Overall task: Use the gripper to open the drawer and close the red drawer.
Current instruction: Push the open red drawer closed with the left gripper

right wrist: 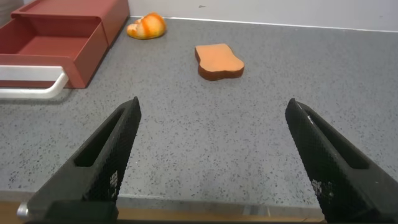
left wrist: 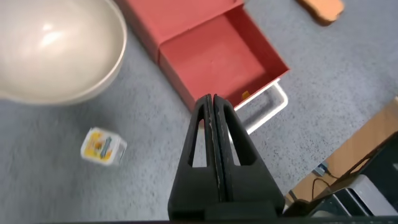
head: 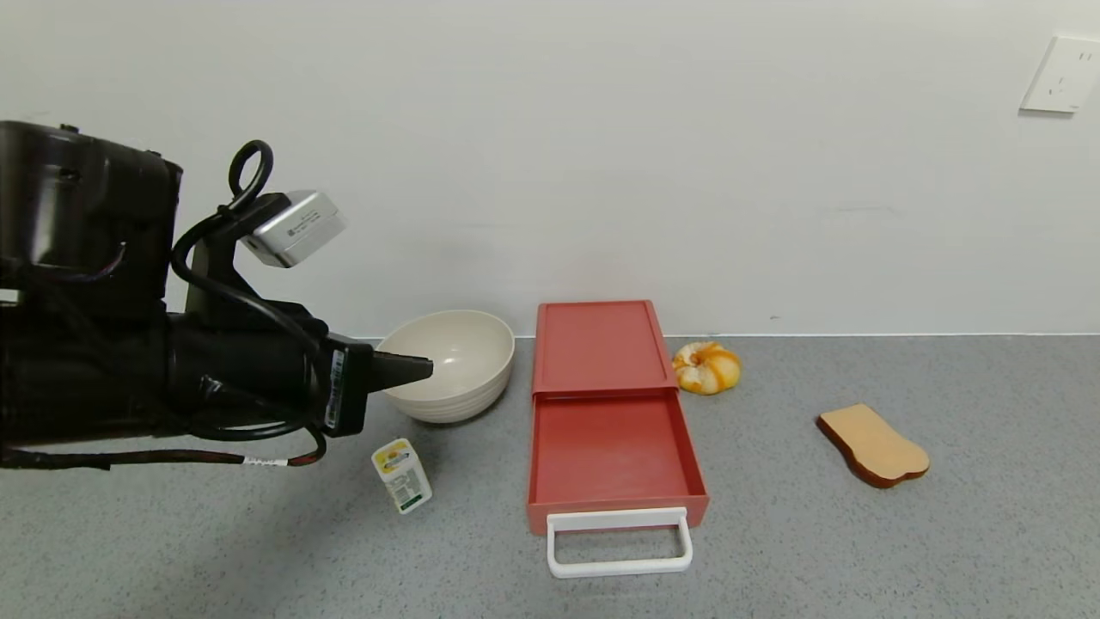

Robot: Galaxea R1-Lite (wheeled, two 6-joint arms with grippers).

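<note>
Looking at the drawer: your red drawer (head: 612,430) sits mid-surface with its tray slid fully out toward you, the white loop handle (head: 619,542) lying at the near end; a small yellow thing lies in the tray near its front.
Task stage: you seem to have the opening done, so closing is what's left, judging by the tray standing out.
Left gripper: your left gripper (head: 417,368) hangs raised in the air to the left of the drawer, in front of the beige bowl (head: 451,365), its fingers pressed together and holding nothing.
Why shut: closed fingers give you a blunt tip, which likely suits pushing the tray front better than gripping it.
Right gripper: your right gripper (right wrist: 214,162) waits low over the near right of the surface with fingers spread wide, clear of the drawer's path.
Neighbours: a small bottle (head: 401,475) lies below the left gripper; an orange pastry (head: 705,367) sits just beside the drawer's housing; a toast slice (head: 872,445) lies well apart on the right.
Watch for: the housing may slide toward the wall if you push off-centre.
</note>
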